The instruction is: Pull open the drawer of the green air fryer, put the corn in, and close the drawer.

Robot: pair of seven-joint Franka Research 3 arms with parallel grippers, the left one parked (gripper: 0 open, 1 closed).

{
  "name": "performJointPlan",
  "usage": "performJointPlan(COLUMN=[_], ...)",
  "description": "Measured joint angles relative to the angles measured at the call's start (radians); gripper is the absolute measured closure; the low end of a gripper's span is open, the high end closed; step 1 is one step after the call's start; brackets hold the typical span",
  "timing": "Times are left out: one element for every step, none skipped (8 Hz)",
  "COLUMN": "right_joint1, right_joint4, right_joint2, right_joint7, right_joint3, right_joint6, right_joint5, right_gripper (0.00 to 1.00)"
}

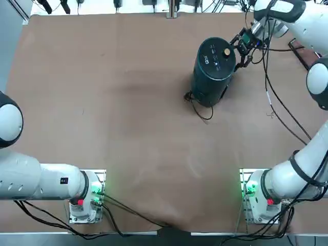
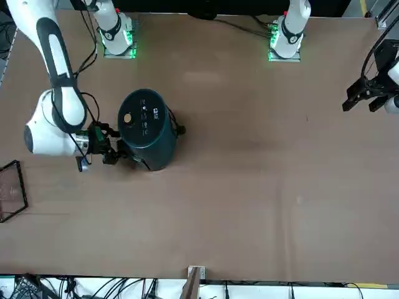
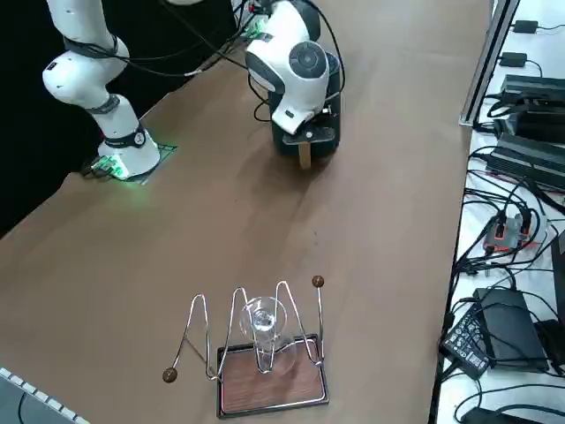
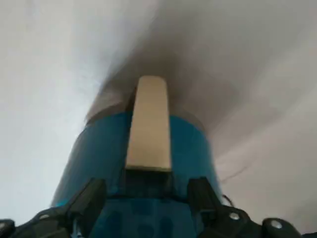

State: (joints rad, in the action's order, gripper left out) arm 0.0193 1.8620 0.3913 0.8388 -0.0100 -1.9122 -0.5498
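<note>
R gripper (image 4: pixel 148 198) open, fingers apart either side of tan handle (image 4: pixel 149 124) on front of green air fryer (image 1: pixel 214 72). Fryer upright on table (image 1: pixel 128 128), right in front of gripper. Drawer (image 3: pixel 306 132) looks closed, w/ handle btwn fingers; can't tell if they touch it. Gold knob (image 1: pixel 227 52) on fryer top, near gripper. Wire rack (image 3: pixel 269 353) w/ glass (image 3: pixel 264 320) well apart from gripper.

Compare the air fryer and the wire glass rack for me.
The air fryer is dark teal-green, the rack brown and black with silvery wire. The fryer is a closed rounded body; the rack is open wirework. The fryer has a cord, the rack none. Both stand on the table.
</note>
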Motion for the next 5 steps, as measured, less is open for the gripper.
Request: performJointPlan(right_joint1=[-0.011,-0.019,-0.021,-0.021,-0.026], right_joint4=[-0.016,-0.045,-0.086,-0.138,-0.192], right_joint2=[-0.027,-0.057,-0.083,-0.102,-0.114], right_joint7=[0.0,-0.006,-0.034,-0.094,-0.188], right_joint3=[0.002,0.002,0.002,0.002,0.002], right_joint6=[0.04,0.076,0.109,0.154,0.21], right_joint5=[0.038,0.08,0.117,0.164,0.223], right_gripper=[0.0,0.0,0.0,0.0,0.0])
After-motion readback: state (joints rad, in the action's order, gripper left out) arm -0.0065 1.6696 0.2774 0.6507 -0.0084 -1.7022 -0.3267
